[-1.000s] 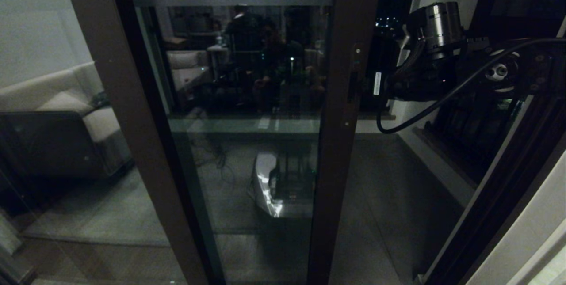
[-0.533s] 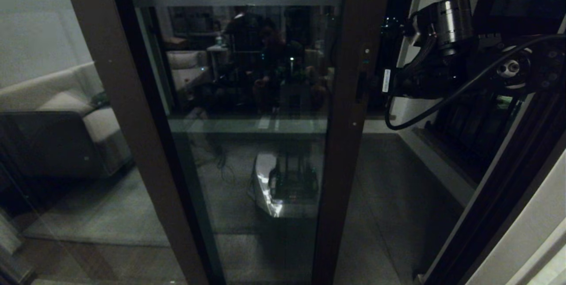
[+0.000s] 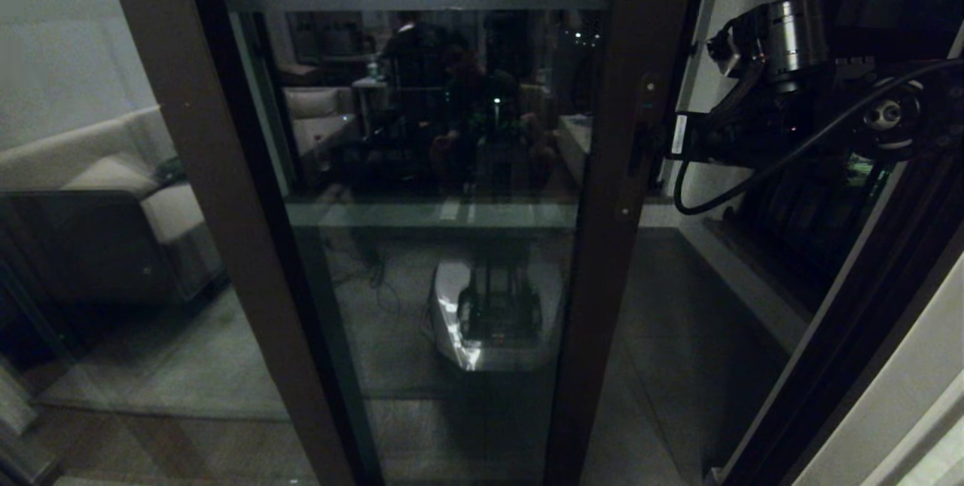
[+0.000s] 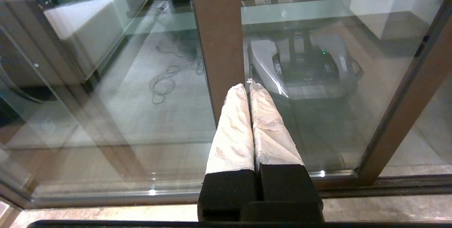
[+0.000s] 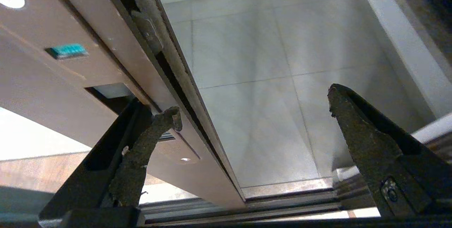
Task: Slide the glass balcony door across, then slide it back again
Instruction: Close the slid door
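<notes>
Robot works the glass balcony door [image 3: 452, 207]

Right hand [image 5: 247, 115], spread wide, hooks one finger [image 5: 148, 139] into the upright stile's handle recess [image 3: 636, 151]; left hand [image 4: 249, 90], pressed closed and empty, hangs farther off.

Lighting, head view: we record a very dim scene. The brightest patch is a pale glow at twelve o'clock on the frosted band of the glass balcony door [image 3: 422, 169]. The glass mirrors a dark room at centre, with a small bright glint on a white reflected shape toward six o'clock. The sofa [image 3: 98, 184] at nine o'clock is faintly lit. Frame lines lean outward toward the edges.

Left wrist view: we note much brighter, even light, pale reflections across the glass and small specular dots at six o'clock.

Right wrist view: we note washed-out glare at twelve and eight o'clock; the near fingers are dark.
</notes>
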`<state>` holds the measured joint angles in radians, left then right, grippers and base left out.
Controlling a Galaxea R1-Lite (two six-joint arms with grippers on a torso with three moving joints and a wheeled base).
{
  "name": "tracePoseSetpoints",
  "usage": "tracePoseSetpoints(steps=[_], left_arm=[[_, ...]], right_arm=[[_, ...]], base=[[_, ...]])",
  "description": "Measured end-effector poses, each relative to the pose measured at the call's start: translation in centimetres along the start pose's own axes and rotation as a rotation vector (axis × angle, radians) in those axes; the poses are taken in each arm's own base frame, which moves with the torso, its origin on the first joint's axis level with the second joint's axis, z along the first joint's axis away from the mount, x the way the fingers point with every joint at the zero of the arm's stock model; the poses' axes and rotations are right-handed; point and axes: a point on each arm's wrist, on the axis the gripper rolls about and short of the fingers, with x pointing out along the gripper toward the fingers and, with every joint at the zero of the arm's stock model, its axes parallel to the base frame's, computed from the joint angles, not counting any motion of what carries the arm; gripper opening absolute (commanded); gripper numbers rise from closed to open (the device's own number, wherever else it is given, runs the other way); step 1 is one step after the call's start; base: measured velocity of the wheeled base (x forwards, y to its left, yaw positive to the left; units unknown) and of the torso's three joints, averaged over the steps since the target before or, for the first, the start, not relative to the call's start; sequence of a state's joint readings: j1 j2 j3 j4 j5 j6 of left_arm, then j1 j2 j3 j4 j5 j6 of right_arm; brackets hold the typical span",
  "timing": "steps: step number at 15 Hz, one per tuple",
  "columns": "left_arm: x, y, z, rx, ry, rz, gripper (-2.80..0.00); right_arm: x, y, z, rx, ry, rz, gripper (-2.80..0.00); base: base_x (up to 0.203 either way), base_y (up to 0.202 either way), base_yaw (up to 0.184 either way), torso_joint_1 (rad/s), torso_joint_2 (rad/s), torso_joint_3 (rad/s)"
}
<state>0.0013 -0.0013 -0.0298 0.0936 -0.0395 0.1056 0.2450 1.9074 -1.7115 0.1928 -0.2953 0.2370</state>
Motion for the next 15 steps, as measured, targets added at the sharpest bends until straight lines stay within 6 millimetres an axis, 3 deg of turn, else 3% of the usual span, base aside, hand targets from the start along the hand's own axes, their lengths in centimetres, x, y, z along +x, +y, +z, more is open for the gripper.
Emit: tracePoseSetpoints(steps=[15], left_arm=[[0.0, 0.0, 0.0, 0.000, 0.000, 0.001, -2.80]], right_arm=[[0.3, -3.5, -0.5, 0.030, -0.008, -0.071, 0.00]], base=[[0.000, 0.000, 0.000, 0.000, 0.00, 0.000]])
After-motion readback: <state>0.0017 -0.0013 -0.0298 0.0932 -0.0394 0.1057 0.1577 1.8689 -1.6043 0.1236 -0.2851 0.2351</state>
